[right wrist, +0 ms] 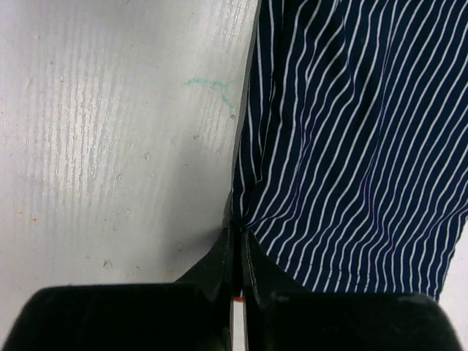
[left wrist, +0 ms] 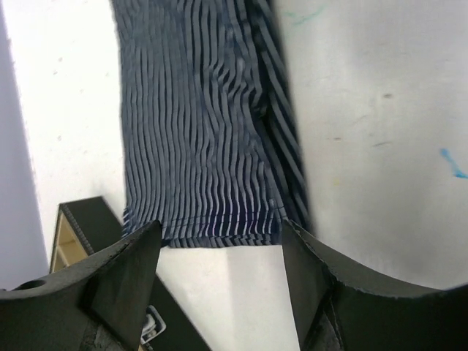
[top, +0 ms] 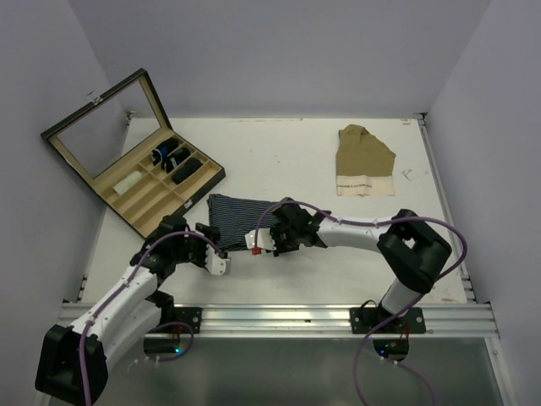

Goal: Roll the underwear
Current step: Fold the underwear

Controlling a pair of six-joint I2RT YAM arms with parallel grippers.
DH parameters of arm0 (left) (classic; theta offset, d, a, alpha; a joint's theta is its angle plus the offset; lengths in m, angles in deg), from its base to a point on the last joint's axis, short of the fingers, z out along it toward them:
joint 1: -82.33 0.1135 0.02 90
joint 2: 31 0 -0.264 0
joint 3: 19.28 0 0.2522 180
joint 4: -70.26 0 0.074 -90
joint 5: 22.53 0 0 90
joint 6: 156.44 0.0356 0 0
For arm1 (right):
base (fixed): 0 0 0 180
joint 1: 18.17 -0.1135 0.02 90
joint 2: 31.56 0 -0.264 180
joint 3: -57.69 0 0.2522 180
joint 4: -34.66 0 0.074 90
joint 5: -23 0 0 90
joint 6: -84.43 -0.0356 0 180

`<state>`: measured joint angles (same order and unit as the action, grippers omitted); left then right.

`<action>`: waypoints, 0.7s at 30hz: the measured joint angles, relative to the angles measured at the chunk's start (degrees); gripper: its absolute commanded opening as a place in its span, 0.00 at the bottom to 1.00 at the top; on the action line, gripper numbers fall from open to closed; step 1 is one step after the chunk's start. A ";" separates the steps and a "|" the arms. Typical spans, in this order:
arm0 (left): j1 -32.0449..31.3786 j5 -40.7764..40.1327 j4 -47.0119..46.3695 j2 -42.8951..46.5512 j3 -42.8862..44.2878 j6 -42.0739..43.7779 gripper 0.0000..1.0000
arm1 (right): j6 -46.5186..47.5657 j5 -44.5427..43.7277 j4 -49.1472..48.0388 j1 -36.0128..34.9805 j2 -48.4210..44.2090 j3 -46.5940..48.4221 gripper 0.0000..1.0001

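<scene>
Two pincers sit at the near edge of the striped underwear (top: pixel 241 211), which lies flat on the white table (top: pixel 279 152), not yet rolled. I judge the risks as follows. On the underwear's left, the left gripper (top: pixel 213 251) has its fingers spread wide, so that corner is not held. If the roll begins from one side only, the cloth could skew into a cone instead of a neat tube. A low sweep there could also drag the hem toward the black divided box (top: pixel 150 201), which stands just beside the underwear's far-left corner. On the underwear's near-right side, the right gripper (top: pixel 258 243) has its fingers pressed together on the folded side edge, where the stripes pucker. That thin bite could slip free, or lift only the top layer and open the fold. In the left wrist view the underwear (left wrist: pixel 205 131) stretches away ahead of the left gripper (left wrist: pixel 219 230), its hem lying just beyond the gap between the fingers, apparently untouched. In the right wrist view the underwear (right wrist: pixel 351 146) spreads up and to the right of the right gripper (right wrist: pixel 240 241), caught at its edge. A tan garment (top: pixel 363 161) lies well apart, to the underwear's far right.
</scene>
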<state>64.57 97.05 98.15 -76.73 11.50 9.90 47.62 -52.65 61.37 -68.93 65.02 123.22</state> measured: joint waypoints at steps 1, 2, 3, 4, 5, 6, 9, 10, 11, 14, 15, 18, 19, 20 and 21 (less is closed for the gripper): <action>0.00 0.98 1.60 -0.28 0.00 1.81 0.68 | -0.13 -0.20 0.00 -0.07 0.11 0.13 0.00; 0.00 1.90 3.13 -1.14 0.00 3.43 0.66 | -0.11 -0.24 0.07 -0.09 0.11 0.17 0.00; 0.00 2.69 4.52 -2.19 0.02 4.81 0.65 | -0.13 -0.26 0.11 -0.09 0.11 0.20 0.00; 0.00 3.34 5.68 -3.87 0.02 6.03 0.64 | -0.17 -0.26 0.15 -0.13 0.11 0.20 0.00; 0.00 3.76 6.80 -5.68 0.15 7.10 0.64 | -0.17 -0.28 0.22 -0.13 0.11 0.24 0.00; 0.00 4.48 7.43 -7.50 0.39 7.98 0.63 | -0.20 -0.28 0.33 -0.13 0.11 0.26 0.00; 0.00 5.79 7.56 -12.22 2.93 9.86 0.63 | -0.20 -0.24 0.63 -0.13 -0.02 0.26 0.00; 0.00 6.01 7.39 -13.16 3.32 10.27 0.62 | -0.20 -0.22 0.81 -0.13 -0.09 0.26 0.00; 0.00 6.27 7.13 -13.90 3.58 10.49 0.55 | -0.20 -0.15 1.11 -0.13 -0.20 0.26 0.00; 0.00 6.67 7.02 -16.94 4.61 11.91 0.40 | -0.22 0.15 1.88 -0.13 -0.22 0.46 0.00; -0.02 6.54 7.28 -18.21 5.25 12.48 0.38 | -0.22 0.24 2.23 -0.13 -0.22 0.61 0.00; -0.02 6.45 8.04 -21.07 6.93 14.38 0.29 | -0.37 0.74 3.80 -0.13 -0.22 1.11 0.00; 0.00 6.27 8.26 -21.59 7.13 14.93 0.27 | -0.50 1.14 4.52 -0.13 -0.22 1.38 0.00; -0.02 6.21 8.44 -21.79 7.21 15.32 0.22 | -0.68 1.64 5.25 -0.13 -0.22 1.60 0.00; -0.02 6.10 8.72 -21.81 7.23 15.80 0.20 | -0.85 1.90 6.01 -0.13 -0.22 1.81 0.00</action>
<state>64.55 103.15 106.87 -98.54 18.73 25.70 46.77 -50.75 67.38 -69.06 64.80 125.04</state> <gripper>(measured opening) 0.242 0.028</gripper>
